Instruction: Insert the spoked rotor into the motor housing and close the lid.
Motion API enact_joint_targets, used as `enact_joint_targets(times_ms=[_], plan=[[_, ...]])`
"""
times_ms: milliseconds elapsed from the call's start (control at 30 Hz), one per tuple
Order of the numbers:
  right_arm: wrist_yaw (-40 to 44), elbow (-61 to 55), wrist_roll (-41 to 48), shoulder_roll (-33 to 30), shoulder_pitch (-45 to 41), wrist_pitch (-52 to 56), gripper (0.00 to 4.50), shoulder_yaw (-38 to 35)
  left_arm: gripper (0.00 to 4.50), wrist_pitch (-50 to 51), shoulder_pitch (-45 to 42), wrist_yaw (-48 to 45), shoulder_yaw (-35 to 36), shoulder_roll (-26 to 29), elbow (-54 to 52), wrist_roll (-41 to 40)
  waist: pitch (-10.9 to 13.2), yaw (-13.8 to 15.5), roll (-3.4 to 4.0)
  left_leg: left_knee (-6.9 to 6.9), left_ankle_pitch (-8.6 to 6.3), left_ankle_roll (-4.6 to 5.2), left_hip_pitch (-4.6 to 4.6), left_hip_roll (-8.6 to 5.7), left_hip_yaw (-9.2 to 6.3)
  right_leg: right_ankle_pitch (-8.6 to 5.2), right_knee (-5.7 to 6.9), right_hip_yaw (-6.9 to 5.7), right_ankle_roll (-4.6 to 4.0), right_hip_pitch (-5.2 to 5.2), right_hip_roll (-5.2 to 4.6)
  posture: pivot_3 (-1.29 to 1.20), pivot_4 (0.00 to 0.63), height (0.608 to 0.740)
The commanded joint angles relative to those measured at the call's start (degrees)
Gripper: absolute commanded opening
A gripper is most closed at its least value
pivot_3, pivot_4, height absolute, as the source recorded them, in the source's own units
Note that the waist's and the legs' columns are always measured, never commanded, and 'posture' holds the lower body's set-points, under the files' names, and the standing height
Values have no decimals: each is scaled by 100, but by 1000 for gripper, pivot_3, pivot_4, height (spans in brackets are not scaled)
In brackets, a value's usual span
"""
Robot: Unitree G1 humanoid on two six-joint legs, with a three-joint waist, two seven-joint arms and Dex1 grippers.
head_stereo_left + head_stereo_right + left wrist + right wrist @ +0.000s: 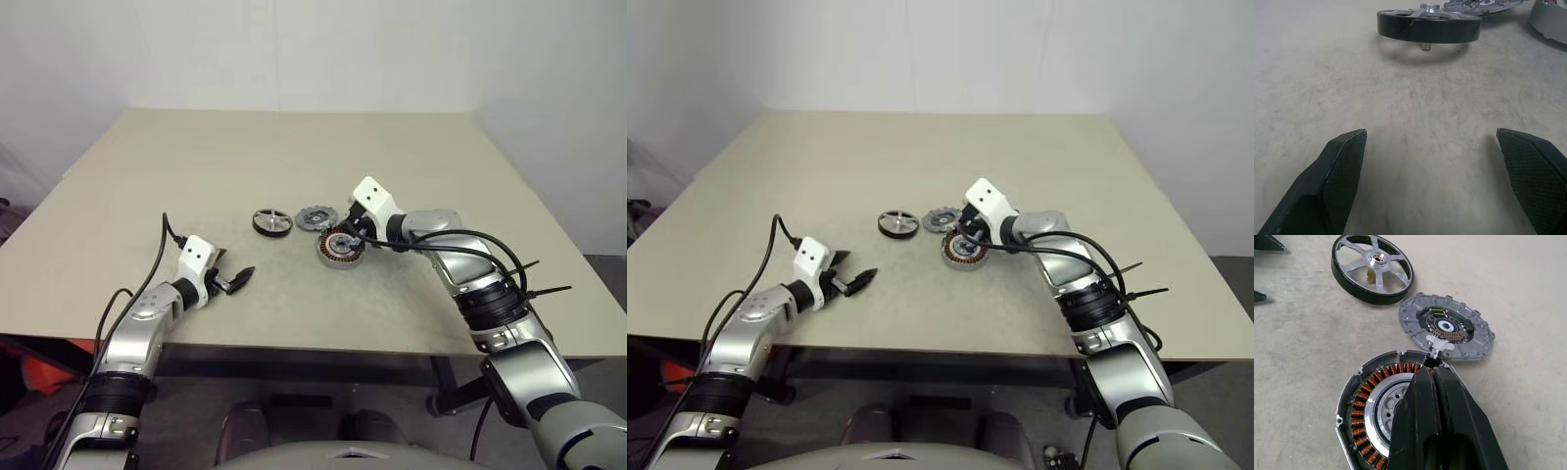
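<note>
The rotor (1372, 268) lies flat on the table (294, 147), straight ahead of the left gripper (1435, 161) and apart from it, with bare table between the two. In the left wrist view its black rim stands a little above the surface on a short pin under the hub. The left gripper's jaws are spread wide, one black finger (1337, 171) on each side, and they hold nothing and touch nothing.

The housing (1366, 401) lies directly under the right gripper (1432, 382). The ring of copper windings and the silver middle part show on one side of the fingers; the other side is hidden behind them. The right gripper's jaws are pressed together, with almost no gap between the two fingers, and the housing's thin cable is held between them. Their tips point to the far rim of the housing, near a small notch there. I cannot tell if the tips touch the rim or only hang just above it.

The lid (1447, 328) lies flat just beyond the tips of the right gripper, very close to the housing's far rim. The rotor is farther out past the lid, near it but not touching.
</note>
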Motion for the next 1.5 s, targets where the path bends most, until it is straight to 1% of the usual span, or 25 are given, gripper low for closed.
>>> enact_joint_targets(times_ms=[33,133,233,400,467,600,667,800,1000,1100,1300,1400,1500], plan=[[-29,228,-36,53,265,-107,23,129,4500,-15,-84,10,60,22,-151,-40,-1,4,-1,0,-1,1,1,0,0,0,0,0,0,2,0,0,0,740],[-178,576,-194,108,384,-343,23,220,4500,-3,-79,20,54,16,-160,-36,-1,-1,5,2,-1,2,2,-1,0,-1,0,0,2,2,-1,0,0,740],[-191,140,66,227,221,-178,23,-47,4500,45,-56,17,67,-7,-204,-71,-1,-7,3,2,-2,3,13,1,0,-20,2,0,35,10,0,0,0,740],[-135,-480,366,197,-138,99,23,-419,4500,149,-72,61,129,-129,-258,-200,2,-2,8,2,0,0,3,0,-1,-17,5,1,31,0,0,0,0,740],[-130,-628,469,152,-248,244,23,-540,4500,299,-169,140,266,-222,-269,-365,2,-1,8,1,-1,1,2,0,0,-4,5,1,9,-1,0,0,0,740],[-203,-750,503,65,-289,297,23,-642,4500,1062,-612,507,756,-613,-160,-1078,2,19,4,0,3,-5,1,0,-1,0,3,-1,0,3,0,0,0,740],[-241,-766,513,55,-269,302,23,-655,4500,1371,-909,731,1055,-909,84,-1465,2,15,4,2,3,-6,-1,-3,0,0,2,-1,0,3,-1,0,0,740],[-318,-774,539,83,-226,320,23,-666,4500,1754,-1495,962,1394,-1344,887,-1847,3,13,4,6,5,-7,1,-6,0,1,3,0,0,6,-2,0,0,740],[-399,-860,569,72,-196,382,23,-692,4500,1871,-2231,963,1598,-1507,2137,-1970,5,28,4,2,6,-9,-4,-8,-3,1,1,-1,0,0,-1,0,0,740],[-450,-883,577,27,-182,410,23,-748,4500,1933,-2559,1102,1927,-1557,2694,-2171,5,43,4,3,6,-9,-3,-14,-4,1,-1,-1,1,6,-7,0,0,740],[-517,-944,626,1,-129,461,23,-743,4500,2038,-2914,1160,2105,-1677,3269,-2278,5,73,5,4,6,-9,6,-22,-8,-5,-1,-2,12,19,-15,0,0,740],[-551,-954,638,14,-120,470,0,-730,3871,2236,-2958,1150,2122,-1722,3255,-2331,5,88,4,5,6,-9,5,-22,-9,-15,0,-2,30,19,-15,0,0,740],[-579,-958,653,25,-109,472,0,-722,2840,2458,-2943,1085,2065,-1712,3104,-2348,5,105,4,5,6,-9,1,-23,-10,-6,-2,-2,16,19,-16,0,0,740]])
